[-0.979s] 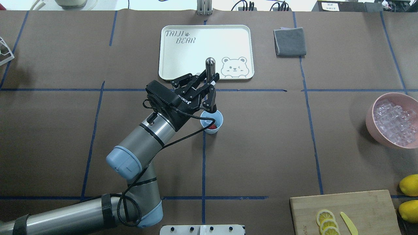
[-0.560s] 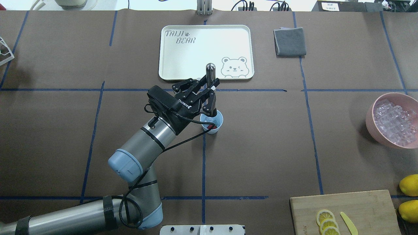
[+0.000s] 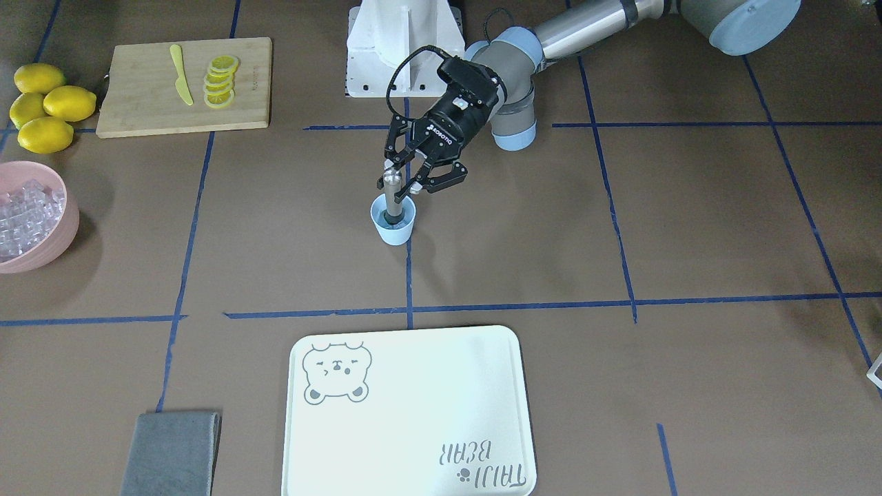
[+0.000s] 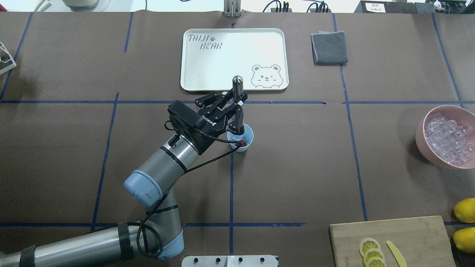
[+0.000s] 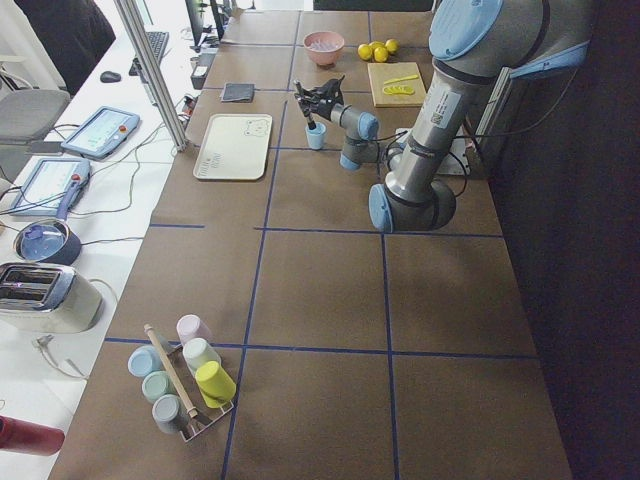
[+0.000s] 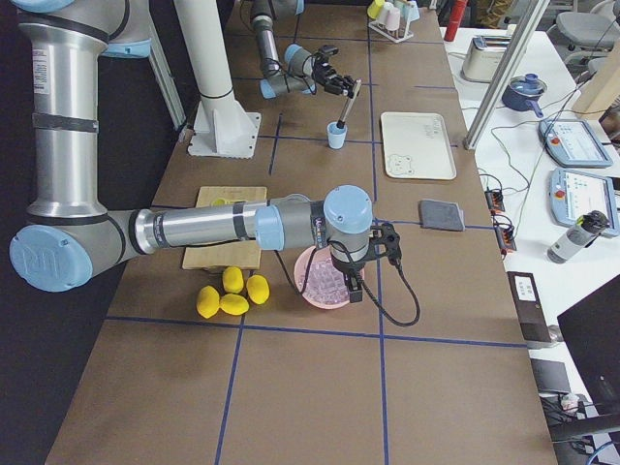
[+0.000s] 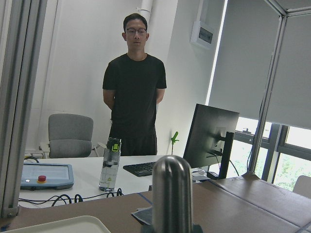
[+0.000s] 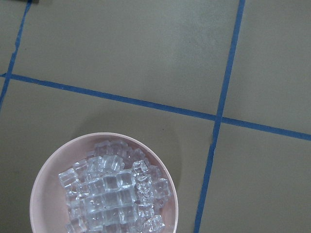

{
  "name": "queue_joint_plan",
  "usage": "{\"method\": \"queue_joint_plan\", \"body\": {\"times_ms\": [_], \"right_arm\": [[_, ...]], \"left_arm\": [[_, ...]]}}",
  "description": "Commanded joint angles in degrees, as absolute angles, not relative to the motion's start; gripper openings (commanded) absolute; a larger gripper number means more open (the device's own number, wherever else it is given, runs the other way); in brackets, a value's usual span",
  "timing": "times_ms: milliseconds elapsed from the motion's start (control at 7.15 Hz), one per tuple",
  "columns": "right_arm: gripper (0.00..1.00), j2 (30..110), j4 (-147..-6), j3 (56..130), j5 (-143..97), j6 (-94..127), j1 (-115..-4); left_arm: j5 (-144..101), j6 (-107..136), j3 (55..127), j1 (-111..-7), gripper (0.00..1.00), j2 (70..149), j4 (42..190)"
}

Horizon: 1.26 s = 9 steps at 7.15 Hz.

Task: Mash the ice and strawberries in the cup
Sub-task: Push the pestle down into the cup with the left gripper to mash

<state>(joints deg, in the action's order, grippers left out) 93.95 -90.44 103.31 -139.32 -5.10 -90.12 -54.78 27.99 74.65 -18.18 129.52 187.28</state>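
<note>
The light-blue cup [image 4: 248, 138] stands at the table's middle; it also shows in the front view [image 3: 394, 229]. A red strawberry [image 4: 242, 143] shows inside it at the near rim. My left gripper [image 4: 239, 109] is shut on a steel muddler [image 3: 393, 196], held upright with its lower end in the cup. The muddler's rounded top shows low in the left wrist view [image 7: 171, 194]. The ice [image 8: 114, 194] lies heaped in the pink bowl [image 4: 421, 135] at the right edge. My right gripper [image 6: 354, 281] hangs over that bowl; I cannot tell whether it is open or shut.
A white bear tray [image 4: 233, 40] lies behind the cup, with a grey cloth [image 4: 329, 47] to its right. A cutting board [image 4: 408, 237] with lemon slices and a yellow knife sits front right, lemons [image 4: 465, 209] beside it. A cup rack [image 5: 180, 385] stands far left.
My left gripper has moved down and slightly left with the muddler, pushing it deeper into the cup. The cup has stayed in place.
</note>
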Motion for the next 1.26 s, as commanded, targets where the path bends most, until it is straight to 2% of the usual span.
{"method": "queue_joint_plan", "body": {"times_ms": [0, 420, 1119], "right_arm": [[0.99, 93.87, -90.44, 103.18, -139.31, -5.1, -90.09], [0.99, 93.78, -90.44, 102.92, -139.31, -5.1, -90.18], [0.99, 93.78, -90.44, 103.09, -139.39, -5.1, -90.18]], "left_arm": [[-54.67, 28.13, 73.57, -17.32, 0.0, 129.55, 187.99], [-53.96, 28.13, 71.19, -16.35, 0.0, 129.64, 189.58], [-54.31, 28.04, 73.37, -16.35, 0.0, 129.12, 189.49]]}}
